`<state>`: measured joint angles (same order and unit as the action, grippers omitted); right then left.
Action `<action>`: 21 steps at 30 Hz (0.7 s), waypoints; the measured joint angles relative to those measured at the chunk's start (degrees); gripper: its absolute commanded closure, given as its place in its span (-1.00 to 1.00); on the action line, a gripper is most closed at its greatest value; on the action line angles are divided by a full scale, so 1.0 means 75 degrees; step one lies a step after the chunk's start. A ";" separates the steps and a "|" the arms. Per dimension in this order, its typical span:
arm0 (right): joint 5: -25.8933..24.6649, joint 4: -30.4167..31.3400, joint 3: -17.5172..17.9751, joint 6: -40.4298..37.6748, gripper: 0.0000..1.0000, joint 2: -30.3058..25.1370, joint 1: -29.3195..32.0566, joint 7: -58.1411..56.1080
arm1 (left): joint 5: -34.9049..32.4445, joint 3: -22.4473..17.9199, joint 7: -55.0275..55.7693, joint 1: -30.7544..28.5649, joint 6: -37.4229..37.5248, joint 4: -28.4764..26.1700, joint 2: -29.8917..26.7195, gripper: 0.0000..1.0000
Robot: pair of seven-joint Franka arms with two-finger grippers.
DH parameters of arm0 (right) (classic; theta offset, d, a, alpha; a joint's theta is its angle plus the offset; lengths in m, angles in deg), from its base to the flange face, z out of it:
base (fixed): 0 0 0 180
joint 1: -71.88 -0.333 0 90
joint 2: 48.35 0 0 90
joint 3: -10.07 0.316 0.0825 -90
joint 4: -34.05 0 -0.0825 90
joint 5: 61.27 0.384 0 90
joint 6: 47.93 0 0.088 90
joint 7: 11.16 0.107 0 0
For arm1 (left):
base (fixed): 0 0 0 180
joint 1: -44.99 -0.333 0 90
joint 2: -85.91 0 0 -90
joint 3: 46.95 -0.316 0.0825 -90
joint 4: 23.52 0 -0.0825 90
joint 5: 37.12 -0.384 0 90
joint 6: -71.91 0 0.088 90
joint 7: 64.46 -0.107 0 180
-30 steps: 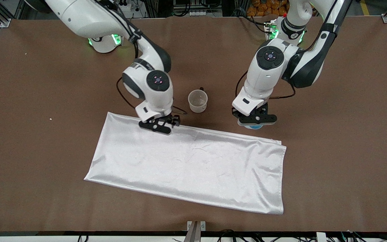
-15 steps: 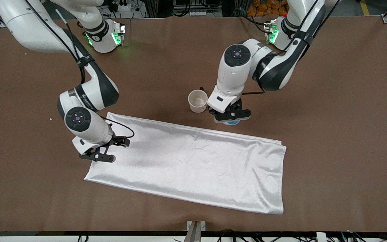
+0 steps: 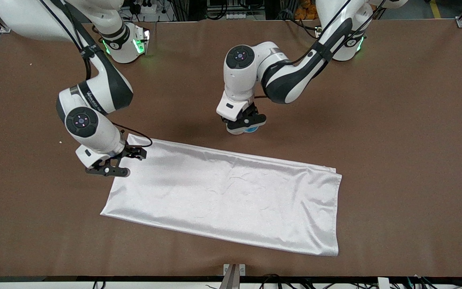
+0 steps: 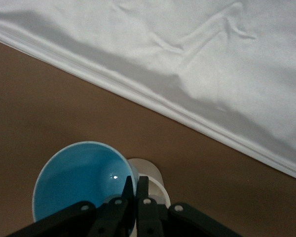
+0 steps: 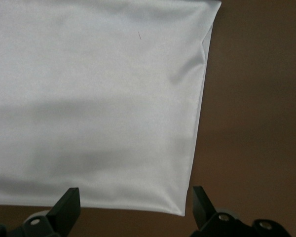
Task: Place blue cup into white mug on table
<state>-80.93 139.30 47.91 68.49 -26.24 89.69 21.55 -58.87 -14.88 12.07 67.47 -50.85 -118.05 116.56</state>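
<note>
The left claw grips the blue cup by its rim over the white mug. The right claw, fingers spread and released, hovers over the white cloth's corner.

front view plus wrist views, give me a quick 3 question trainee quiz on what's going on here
1. True or false: the left gripper is shut on the blue cup.
2. What lies directly under the blue cup? A) white cloth B) white mug C) bare table only
3. Fill in: the right gripper, fingers open, hovers over a corner of the white ____.

Key:
1. True; it pinches the cup's rim.
2. B; the white mug shows just beneath it.
3. cloth, which lies nearer the front camera than the mug.
</note>
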 measured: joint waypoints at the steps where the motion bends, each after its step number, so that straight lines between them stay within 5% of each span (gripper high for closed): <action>1: 0.0100 0.0079 0.0196 -0.0061 -1.00 -0.0116 0.0204 -0.0025 | 0.0000 0.0044 0.0063 0.0001 0.0027 0.0024 0.0000 1.00; 12: 0.0813 0.0134 0.2152 -0.1433 -1.00 -0.0894 0.2095 -0.0102 | -0.0042 0.0306 0.0399 0.0017 0.0204 0.0320 0.0290 1.00; 21: 0.0960 -0.0474 0.2394 -0.2032 -1.00 -0.1000 0.2348 -0.0102 | -0.0440 0.0323 0.0534 0.0164 0.0203 0.0385 0.0869 1.00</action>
<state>-73.73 135.75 65.86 53.24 -33.74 107.30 20.78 -62.17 -12.45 16.07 68.71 -49.33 -115.16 123.08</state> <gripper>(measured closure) 0.000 0.956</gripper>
